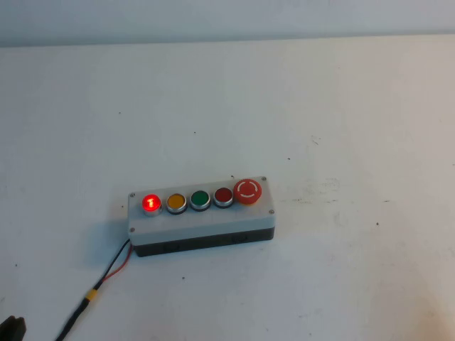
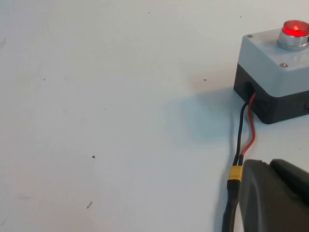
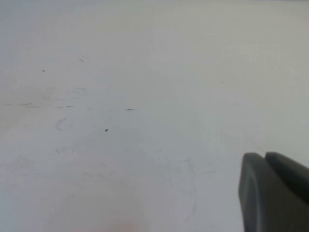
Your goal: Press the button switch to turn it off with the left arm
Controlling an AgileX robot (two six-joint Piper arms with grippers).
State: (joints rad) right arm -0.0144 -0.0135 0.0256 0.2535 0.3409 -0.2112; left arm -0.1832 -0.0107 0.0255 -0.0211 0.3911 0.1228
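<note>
A grey button box (image 1: pixel 201 217) with a black base lies on the white table. Its leftmost button (image 1: pixel 151 203) glows red and also shows lit in the left wrist view (image 2: pixel 295 29). Beside it stand a yellow button (image 1: pixel 176 202), a green button (image 1: pixel 200 199), a dark red button (image 1: pixel 223 195) and a red mushroom stop button (image 1: pixel 248 190). My left gripper (image 2: pixel 269 166) is shut and empty, low near the table's front left corner (image 1: pixel 11 328), well short of the box. My right gripper (image 3: pixel 264 157) is shut and empty over bare table, outside the high view.
A red and black cable (image 1: pixel 114 266) runs from the box's left end toward the front left, with a yellow connector (image 2: pixel 235 173) right beside my left gripper. The table's far edge runs along the top of the high view.
</note>
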